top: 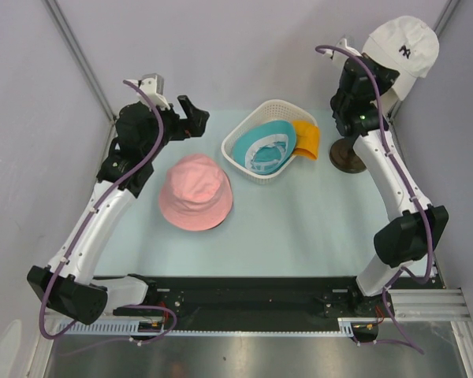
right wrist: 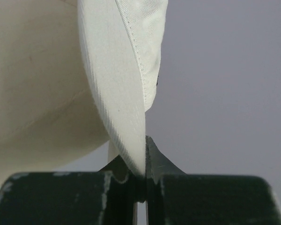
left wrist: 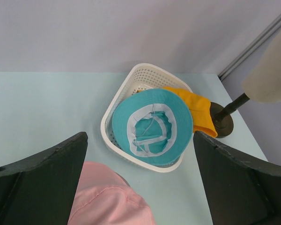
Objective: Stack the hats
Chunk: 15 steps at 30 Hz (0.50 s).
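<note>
Right end effector [right wrist: 141, 168] clamped on white cap [right wrist: 117, 93], mannequin head [right wrist: 37, 93] alongside

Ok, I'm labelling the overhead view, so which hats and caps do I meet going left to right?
pink hat → teal hat → orange hat → white cap

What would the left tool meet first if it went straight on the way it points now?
The left tool would most likely meet the back wall, passing high above the teal hat, upturned in the white basket, centred ahead in its wrist view. The pink hat seems to lie below that line, though depth is unclear.
</note>
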Motion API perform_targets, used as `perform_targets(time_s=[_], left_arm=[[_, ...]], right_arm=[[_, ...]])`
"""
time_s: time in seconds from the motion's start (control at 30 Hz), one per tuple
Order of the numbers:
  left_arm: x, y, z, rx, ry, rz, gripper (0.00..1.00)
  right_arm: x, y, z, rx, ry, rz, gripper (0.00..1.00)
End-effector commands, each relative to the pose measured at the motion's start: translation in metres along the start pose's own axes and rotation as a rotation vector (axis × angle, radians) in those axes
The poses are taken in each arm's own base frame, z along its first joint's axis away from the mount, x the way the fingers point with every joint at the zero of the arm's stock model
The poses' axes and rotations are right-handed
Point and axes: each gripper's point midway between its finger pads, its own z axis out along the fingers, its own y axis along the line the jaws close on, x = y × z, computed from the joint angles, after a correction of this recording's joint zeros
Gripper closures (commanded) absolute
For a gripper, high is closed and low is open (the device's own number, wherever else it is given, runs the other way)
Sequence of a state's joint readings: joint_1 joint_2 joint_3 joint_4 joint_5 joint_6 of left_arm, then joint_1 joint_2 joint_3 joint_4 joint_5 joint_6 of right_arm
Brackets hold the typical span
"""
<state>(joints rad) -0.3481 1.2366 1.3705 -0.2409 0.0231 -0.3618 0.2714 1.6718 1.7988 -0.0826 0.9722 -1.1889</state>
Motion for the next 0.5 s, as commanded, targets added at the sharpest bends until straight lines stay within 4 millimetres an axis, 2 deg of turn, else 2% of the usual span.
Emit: perform_targets(time_s=[0.0,0.2,0.33,0.47], left_arm=[[-0.012,-0.006,-0.008,0.028,-0.043,-0.018,0.00],[-0.012,-0.006,-0.014,0.031,-0.050,-0.020,0.00],[-0.011,-0.007,-0.018,0.040,-0.051,-0.020,0.00],[-0.009,-0.006,-0.019,0.039,-0.049,-0.020,0.00]], right_arm=[[-0.019,0.014,-0.031,-0.073,-0.085,-0.058,1.00],[-0.023,0.026,-0.044,-0.097,-0.084,-0.109,1.00],[-0.018,0.022,-0.045,-0.091,-0.067,-0.117,1.00],[-0.008,0.010,-0.045,-0.071,-0.050,-0.118,1.00]])
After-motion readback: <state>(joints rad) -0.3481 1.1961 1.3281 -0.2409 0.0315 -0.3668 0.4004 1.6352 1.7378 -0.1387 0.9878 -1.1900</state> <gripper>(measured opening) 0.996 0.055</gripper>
